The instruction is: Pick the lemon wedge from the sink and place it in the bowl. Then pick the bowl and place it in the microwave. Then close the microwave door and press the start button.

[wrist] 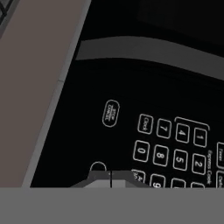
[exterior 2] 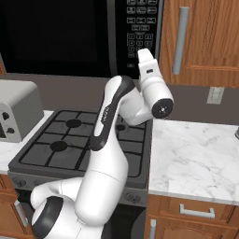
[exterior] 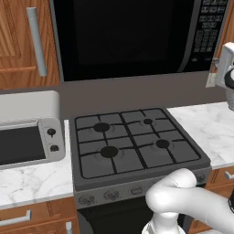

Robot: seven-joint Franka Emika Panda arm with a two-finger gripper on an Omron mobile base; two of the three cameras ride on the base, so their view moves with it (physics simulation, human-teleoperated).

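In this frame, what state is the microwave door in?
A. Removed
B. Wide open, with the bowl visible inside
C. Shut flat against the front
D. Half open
C: the microwave door lies flush with the keypad in both base views, and the shut gripper is close to the keypad buttons in the hand view.

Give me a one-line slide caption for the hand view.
Shut gripper close up against the black microwave keypad.
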